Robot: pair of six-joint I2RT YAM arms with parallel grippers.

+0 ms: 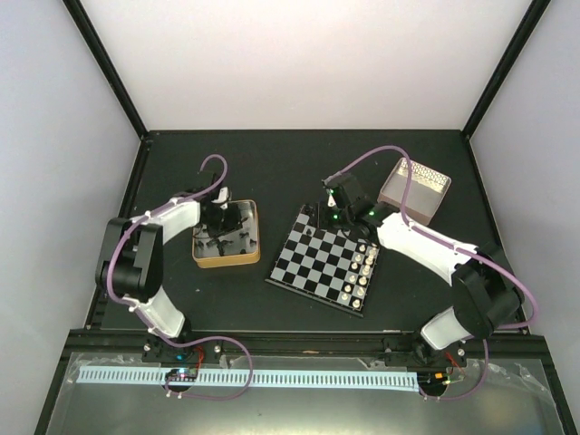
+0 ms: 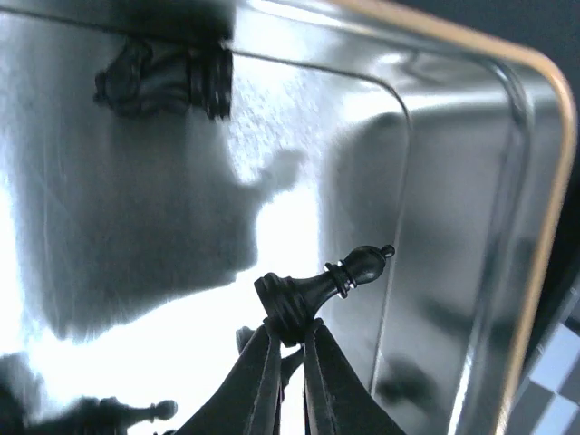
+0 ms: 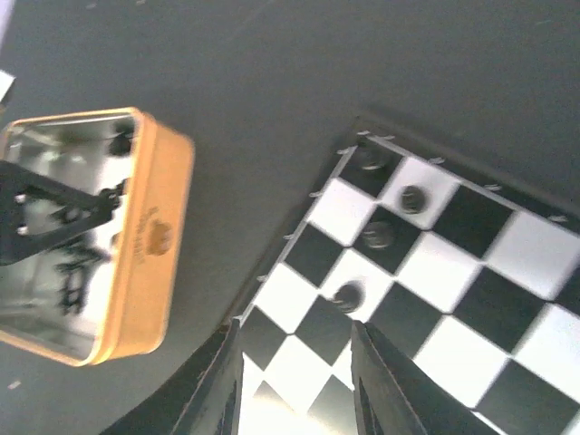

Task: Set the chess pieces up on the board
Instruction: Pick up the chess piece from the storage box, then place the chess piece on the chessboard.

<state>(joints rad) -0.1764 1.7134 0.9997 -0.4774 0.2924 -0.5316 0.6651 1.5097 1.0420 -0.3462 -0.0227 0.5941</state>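
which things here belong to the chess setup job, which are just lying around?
Job: board; black pieces, some stood on it, more in the tin; one black piece pinched in the left fingers.
Lying about: pink box; white pieces along the board's edge.

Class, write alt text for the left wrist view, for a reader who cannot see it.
The left end effector pinches the base of a black bishop inside a shiny gold-rimmed tin. Another black piece lies on its side at upper left; a corner of the checkered board shows at lower right.
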